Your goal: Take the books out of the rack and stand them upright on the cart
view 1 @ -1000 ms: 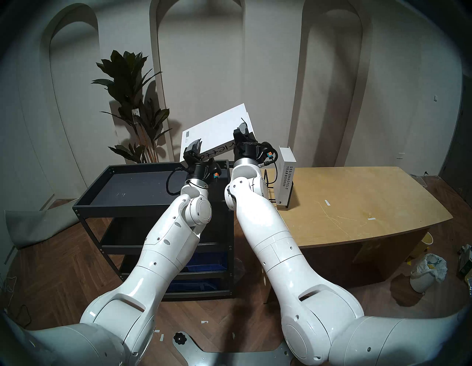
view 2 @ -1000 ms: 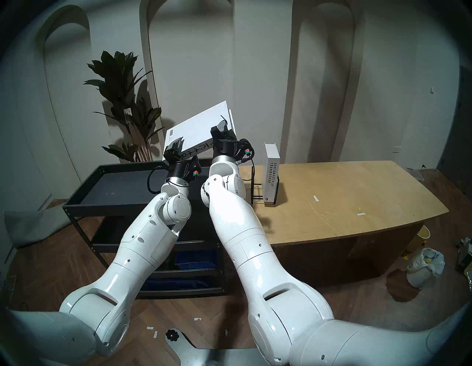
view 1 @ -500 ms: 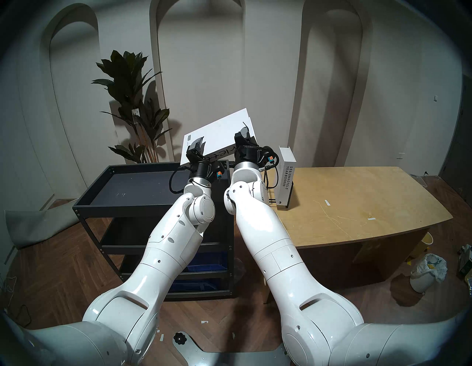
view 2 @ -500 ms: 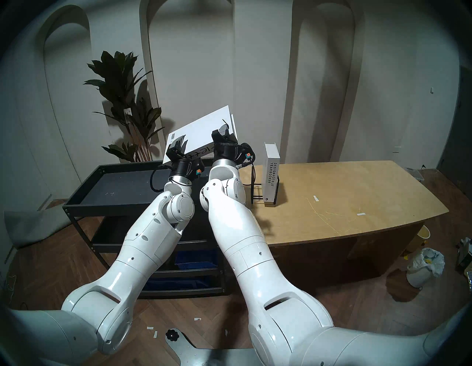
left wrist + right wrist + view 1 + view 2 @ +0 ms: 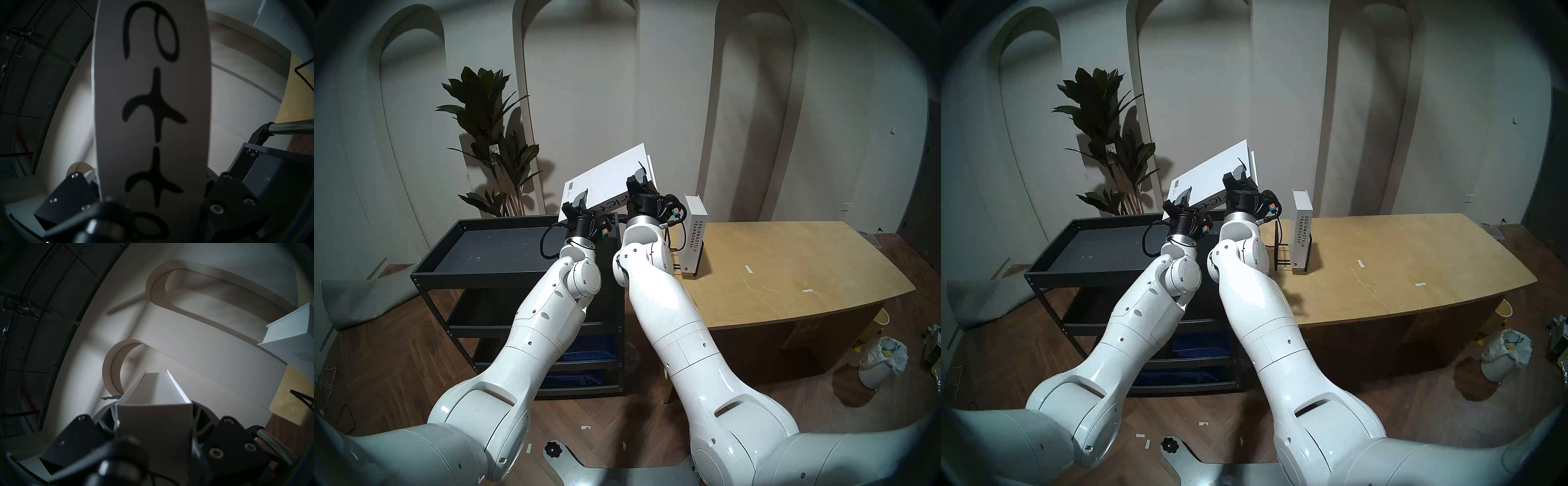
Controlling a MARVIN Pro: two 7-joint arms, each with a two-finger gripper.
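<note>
The taller white book (image 5: 609,176) (image 5: 1212,176), black handwriting on its spine (image 5: 153,101), hangs tilted in the air above the right end of the dark cart (image 5: 477,276) (image 5: 1083,276). My left gripper (image 5: 582,203) (image 5: 1184,198) is shut on the spine's lower end, and my right gripper (image 5: 639,176) (image 5: 1239,173) is shut on its upper end (image 5: 156,412). The shorter white book (image 5: 694,237) (image 5: 1301,234) (image 5: 292,338) stands upright in the black wire rack (image 5: 675,268) (image 5: 1277,244) on the wooden table (image 5: 789,271).
The cart's silver handle bar (image 5: 292,126) lies just right of the held book, between cart and table. A tall plant (image 5: 487,135) and the wall stand behind the cart. Blue bins (image 5: 592,349) fill a lower shelf. A lined waste bin (image 5: 877,363) sits on the floor at right.
My left gripper slid a little right along the spine and closed on it. The book shifted slightly right with both arms, and its tilt grew a bit steeper.
</note>
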